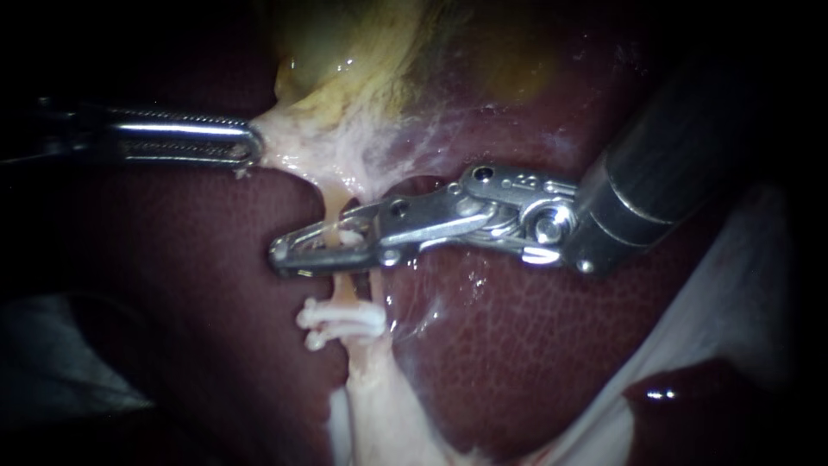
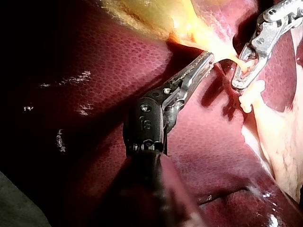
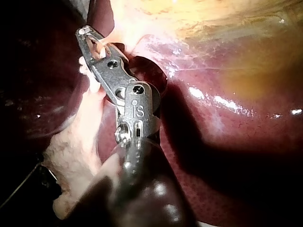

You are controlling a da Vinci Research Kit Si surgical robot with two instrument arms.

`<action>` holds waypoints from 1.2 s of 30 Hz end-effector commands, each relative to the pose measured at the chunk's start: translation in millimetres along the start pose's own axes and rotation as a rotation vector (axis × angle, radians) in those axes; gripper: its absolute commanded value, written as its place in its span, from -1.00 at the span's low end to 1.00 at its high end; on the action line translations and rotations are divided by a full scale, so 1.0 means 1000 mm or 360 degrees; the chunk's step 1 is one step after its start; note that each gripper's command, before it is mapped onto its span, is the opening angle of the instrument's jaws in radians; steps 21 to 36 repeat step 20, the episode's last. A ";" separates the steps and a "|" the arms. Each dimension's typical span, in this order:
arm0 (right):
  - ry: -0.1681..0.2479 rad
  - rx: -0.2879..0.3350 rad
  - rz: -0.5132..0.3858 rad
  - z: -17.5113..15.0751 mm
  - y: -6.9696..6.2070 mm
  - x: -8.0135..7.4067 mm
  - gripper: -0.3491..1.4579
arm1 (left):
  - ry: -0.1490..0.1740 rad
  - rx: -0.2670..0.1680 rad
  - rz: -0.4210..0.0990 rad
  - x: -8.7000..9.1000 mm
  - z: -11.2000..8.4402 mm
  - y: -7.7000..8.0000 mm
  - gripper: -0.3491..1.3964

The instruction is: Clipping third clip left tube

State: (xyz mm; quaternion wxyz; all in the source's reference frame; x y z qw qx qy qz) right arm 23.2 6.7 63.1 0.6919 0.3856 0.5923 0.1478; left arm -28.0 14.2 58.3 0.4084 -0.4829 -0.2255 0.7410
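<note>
Endoscope view:
- The left instrument [image 1: 252, 144] is coming in from the left. Its jaws are pressing together on pale tissue [image 1: 302, 138] just under the yellowish gallbladder [image 1: 371, 52].
- The right instrument [image 1: 285, 253] is reaching in from the upper right and lying across the dark red liver [image 1: 517, 345].
- The tube [image 1: 345, 289] is showing as a thin, pale cream strand. It is running from the pale tissue down over the liver and widening into a ragged whitish band lower down.
- The right jaws are pinching the tube from both sides, and a white clip [image 1: 349, 236] is sitting between them on the tube.
- Just below the jaws, two white clips [image 1: 341, 321] are sitting side by side across the tube, apart from the jaws.

Left wrist view:
- The left instrument [image 2: 208, 56] is holding its jaws closed on the yellow-lit pale tissue [image 2: 208, 42].
- Ahead and to the side, the right instrument [image 2: 236, 85] is clamping the tube [image 2: 235, 59], which is stretching taut between the two tips.
- A white lump [image 2: 251, 97] is showing just past the right jaws. I cannot tell whether it is the clips.

Right wrist view:
- The right instrument [image 3: 84, 32] is closing its jaws on the tube [image 3: 97, 45], which is visible as a pale sliver in the narrow slot between them.
- The whitish band [image 3: 87, 118] is trailing beside the shaft.
- The liver [image 3: 227, 142] is glistening on the other side.
</note>
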 end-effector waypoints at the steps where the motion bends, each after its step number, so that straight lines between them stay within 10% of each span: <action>1: 0.0000 0.0003 0.0004 0.0001 -0.0001 0.0001 -1.00 | 0.0000 0.0000 0.0000 0.0000 0.0000 0.0000 -1.00; 36: -0.0003 0.0020 0.0008 0.0000 0.0000 0.0000 -1.00 | 0.0000 0.0000 0.0000 0.0000 0.0000 0.0000 -1.00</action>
